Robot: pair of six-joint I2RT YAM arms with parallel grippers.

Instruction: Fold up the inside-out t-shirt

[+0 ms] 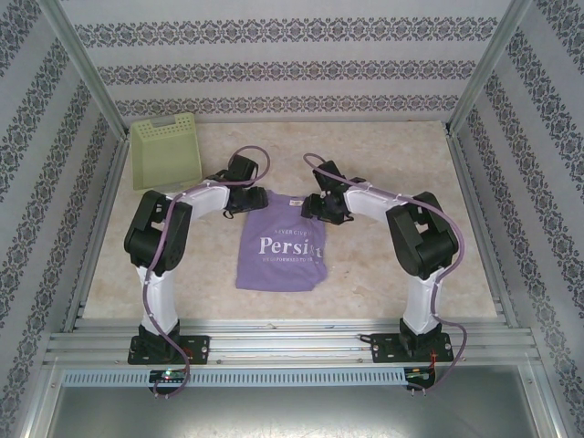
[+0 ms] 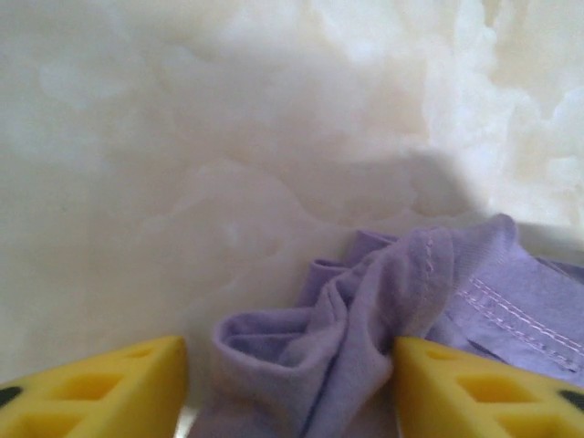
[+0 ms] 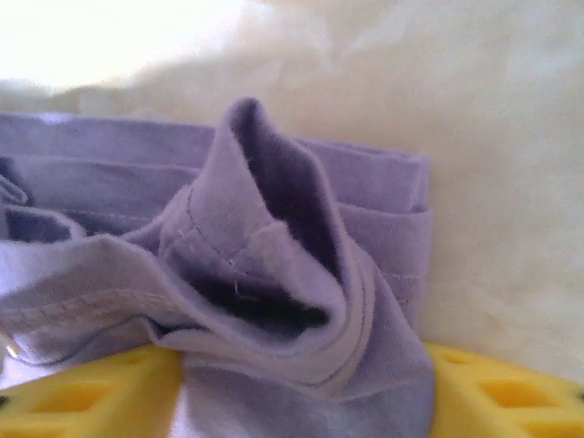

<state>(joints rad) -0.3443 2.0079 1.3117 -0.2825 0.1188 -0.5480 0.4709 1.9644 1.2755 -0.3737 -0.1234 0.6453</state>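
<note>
With the inside-out t-shirt (image 1: pixel 281 251) lying lettered face up at the middle of the table (image 1: pixel 392 274), its far corners bunched inside the half-open left gripper (image 2: pixel 290 365), not yet pinching, and the right gripper (image 3: pixel 301 374), grip unconfirmable, close both on all layers, then lift evenly to avoid skew

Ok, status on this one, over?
Left gripper astride bunched cloth, grip unclear; right gripper closing on a fold. Lavender cotton t-shirt lies flat, lettering up. Pale green plastic basket sits clear, far left.

Soft matt cloth t-shirt (image 1: pixel 278 265), plastic basket (image 1: pixel 166 151)
</note>
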